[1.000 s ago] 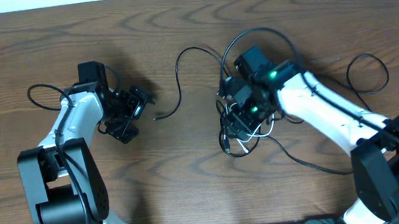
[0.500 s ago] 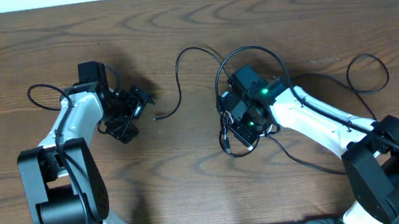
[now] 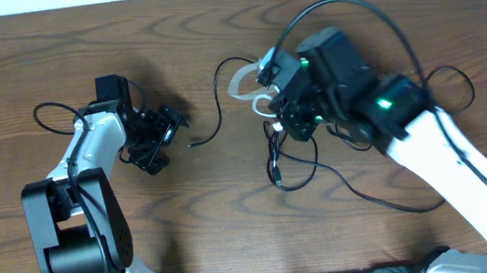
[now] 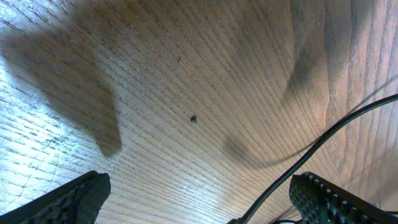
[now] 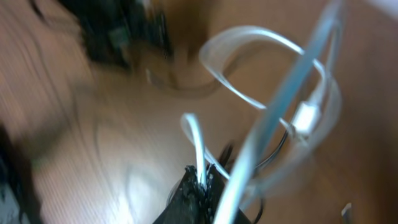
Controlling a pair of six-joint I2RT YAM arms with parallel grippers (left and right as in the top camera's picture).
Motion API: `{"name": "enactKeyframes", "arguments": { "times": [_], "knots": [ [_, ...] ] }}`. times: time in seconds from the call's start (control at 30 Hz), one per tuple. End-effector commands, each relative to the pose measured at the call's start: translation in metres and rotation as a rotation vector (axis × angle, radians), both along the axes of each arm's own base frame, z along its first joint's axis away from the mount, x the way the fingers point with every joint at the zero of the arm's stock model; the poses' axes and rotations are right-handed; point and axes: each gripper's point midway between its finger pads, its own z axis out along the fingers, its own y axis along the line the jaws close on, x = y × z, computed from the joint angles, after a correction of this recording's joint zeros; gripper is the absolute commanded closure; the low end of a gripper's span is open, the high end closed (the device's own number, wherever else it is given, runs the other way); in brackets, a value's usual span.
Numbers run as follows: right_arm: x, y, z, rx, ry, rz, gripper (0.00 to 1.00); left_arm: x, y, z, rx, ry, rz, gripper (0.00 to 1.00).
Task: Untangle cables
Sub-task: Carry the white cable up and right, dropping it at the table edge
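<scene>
Above the table (image 3: 31, 50), white cable (image 5: 198, 143) pinched in the right end effector (image 5: 200, 186).

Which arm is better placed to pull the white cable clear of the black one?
Right: the right gripper is shut on the white cable, above the black cable's loops; the left gripper hangs open, holding nothing.

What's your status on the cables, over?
Left gripper open, empty. Right gripper shut on white cable, loops in the air. Black cable on the table, strands bunched under the right gripper; separation unclear.
</scene>
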Motion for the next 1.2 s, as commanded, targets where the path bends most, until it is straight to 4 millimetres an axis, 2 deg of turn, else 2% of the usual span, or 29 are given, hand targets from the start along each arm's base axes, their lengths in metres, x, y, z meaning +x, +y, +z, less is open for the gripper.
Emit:
{"name": "enactKeyframes", "arguments": {
  "times": [0.0, 0.17, 0.23, 0.33, 0.43, 0.57, 0.73, 1.0, 1.17],
  "knots": [
    [-0.006, -0.005, 0.064, 0.102, -0.180, 0.012, 0.99, -0.004, 0.003, -0.006, 0.013, 0.017, -0.004, 0.02],
    [-0.022, -0.015, 0.135, 0.226, -0.390, 0.018, 0.99, -0.004, 0.003, -0.006, 0.013, 0.017, -0.004, 0.02],
    [-0.028, -0.022, 0.153, 0.244, -0.459, 0.018, 0.99, -0.004, 0.003, -0.006, 0.013, 0.017, -0.004, 0.02],
    [-0.029, -0.039, 0.172, 0.239, -0.531, -0.053, 0.99, -0.004, 0.003, -0.006, 0.013, 0.017, -0.004, 0.02],
    [-0.025, -0.054, 0.176, 0.205, -0.565, -0.132, 0.99, -0.004, 0.003, -0.006, 0.013, 0.017, -0.004, 0.02],
    [-0.013, -0.073, 0.169, 0.126, -0.577, -0.244, 0.99, -0.004, 0.003, -0.006, 0.013, 0.017, -0.004, 0.02],
    [0.015, -0.113, 0.145, -0.075, -0.575, -0.464, 0.99, -0.004, 0.003, -0.006, 0.013, 0.017, -0.004, 0.02],
    [0.065, -0.172, 0.086, -0.364, -0.469, -0.692, 0.99, -0.004, 0.003, -0.006, 0.013, 0.017, -0.004, 0.02],
    [0.095, -0.222, 0.043, -0.455, -0.343, -0.833, 0.99, -0.004, 0.003, -0.006, 0.013, 0.017, -0.004, 0.02]
  ]
}}
